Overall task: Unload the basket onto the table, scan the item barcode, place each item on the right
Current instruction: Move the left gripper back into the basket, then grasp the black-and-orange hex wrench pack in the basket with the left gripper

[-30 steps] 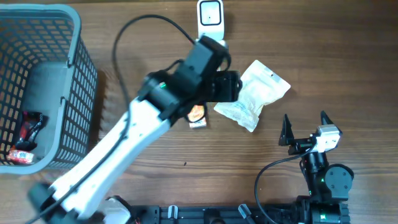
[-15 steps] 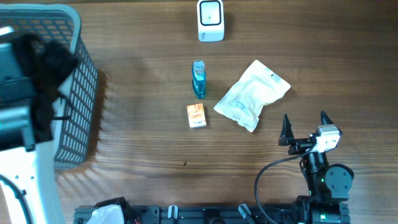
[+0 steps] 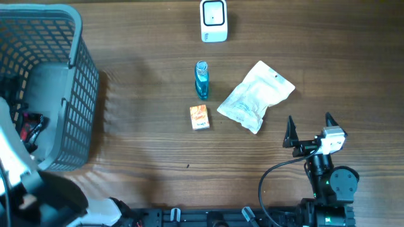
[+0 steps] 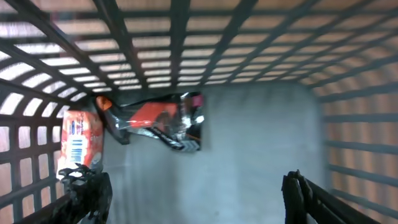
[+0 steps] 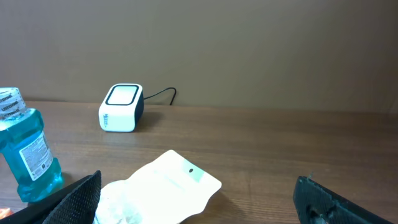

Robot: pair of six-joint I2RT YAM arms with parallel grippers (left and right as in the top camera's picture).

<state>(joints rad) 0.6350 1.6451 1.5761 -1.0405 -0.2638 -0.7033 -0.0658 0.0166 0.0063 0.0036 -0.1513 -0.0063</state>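
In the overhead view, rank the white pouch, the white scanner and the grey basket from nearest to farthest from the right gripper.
1. The white pouch, mid-table, just ahead and to the left of the right gripper.
2. The white scanner, at the table's far edge, near the centre.
3. The grey basket, at the far left side.

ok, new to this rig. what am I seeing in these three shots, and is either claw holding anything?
Two robot arms sit at a wooden table. The overhead picture looks straight down; the other two come from a camera on each wrist. On the table: a white scanner, a blue bottle, an orange box, a white pouch and a grey basket. The left wrist view looks into the basket at a red-black packet and an orange packet; the left claw is open and empty. The right claw is open, facing the pouch, holding nothing.
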